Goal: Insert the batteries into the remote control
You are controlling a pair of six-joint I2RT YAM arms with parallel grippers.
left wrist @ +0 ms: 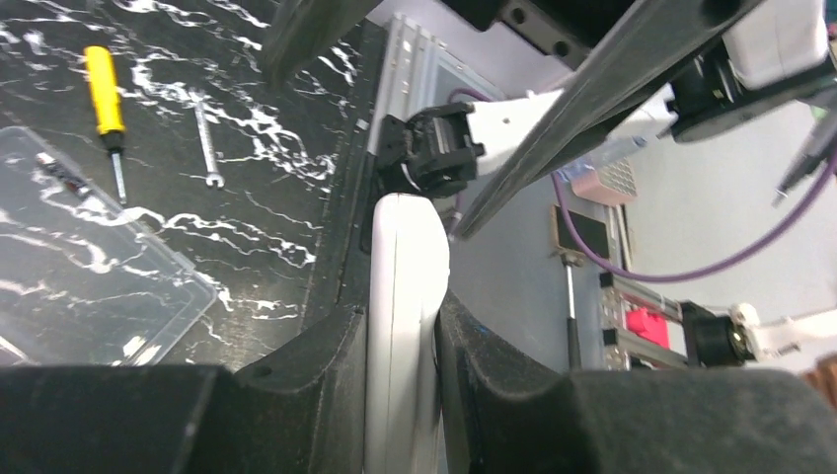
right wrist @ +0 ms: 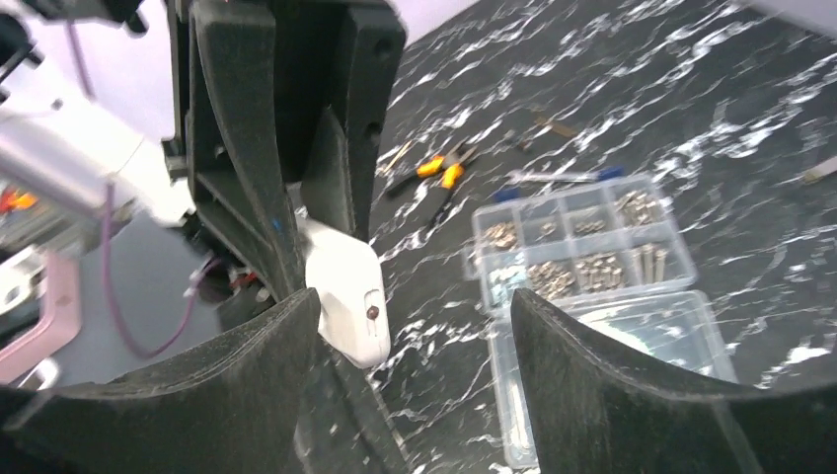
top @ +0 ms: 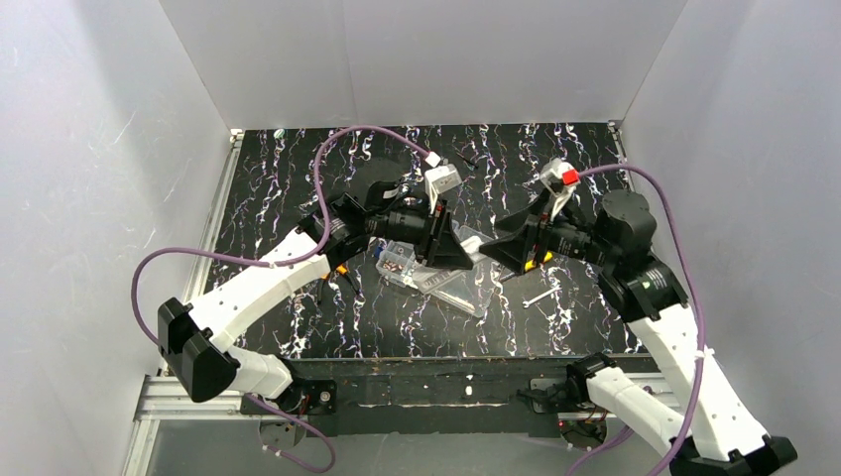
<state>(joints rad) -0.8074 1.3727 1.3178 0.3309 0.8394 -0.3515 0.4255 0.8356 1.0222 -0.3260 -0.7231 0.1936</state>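
Above the clear organiser box (top: 385, 263), the two grippers are seen tip to tip. The left gripper (left wrist: 403, 331) is closed narrowly on the remote control (left wrist: 405, 257). The remote is clamped edge-on between the gripper's fingers (left wrist: 326, 365), with one rounded end standing clear of the tips. The right gripper (right wrist: 415, 306) is spread wide, and its fingers (right wrist: 247, 365) are set to either side of that free end. Whether either pad touches the remote cannot be told.

The box's compartments are filled with small metal screws and fittings, and its lid (right wrist: 632, 346) is laid open flat beside them. Orange-handled pliers (right wrist: 439, 173) are seen just beyond the box. A yellow-handled screwdriver (left wrist: 104, 89) is laid with its tip at the lid's edge, and a small spanner (left wrist: 207, 143) lies near the box on the right arm's side.

From above, the remote is partly hidden by the grippers. In the left wrist view its gripped end is cut off by the frame.
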